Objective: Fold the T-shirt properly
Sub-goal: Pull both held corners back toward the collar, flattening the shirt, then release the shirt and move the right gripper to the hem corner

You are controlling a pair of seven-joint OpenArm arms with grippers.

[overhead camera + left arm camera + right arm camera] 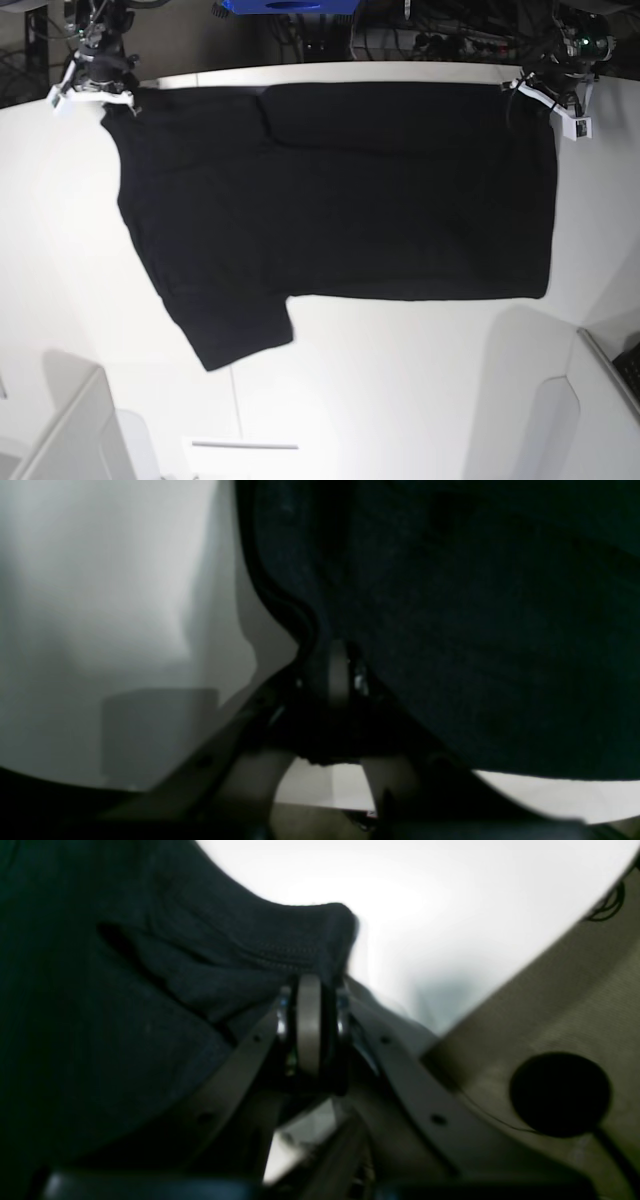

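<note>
The black T-shirt (330, 200) lies spread on the white table (400, 380), plain side up, one sleeve sticking out toward the front left. My right gripper (118, 98) is shut on the shirt's far left corner; in the right wrist view its jaws (310, 990) pinch a hemmed fold of black cloth (150, 990). My left gripper (535, 92) is shut on the far right corner; in the left wrist view black cloth (475, 630) drapes over the closed jaws (340, 670). No print shows.
Cables and equipment (440, 40) sit behind the table's far edge. A blue object (290, 6) is at the back. White panels (60, 430) stand at the front left and front right (560, 430).
</note>
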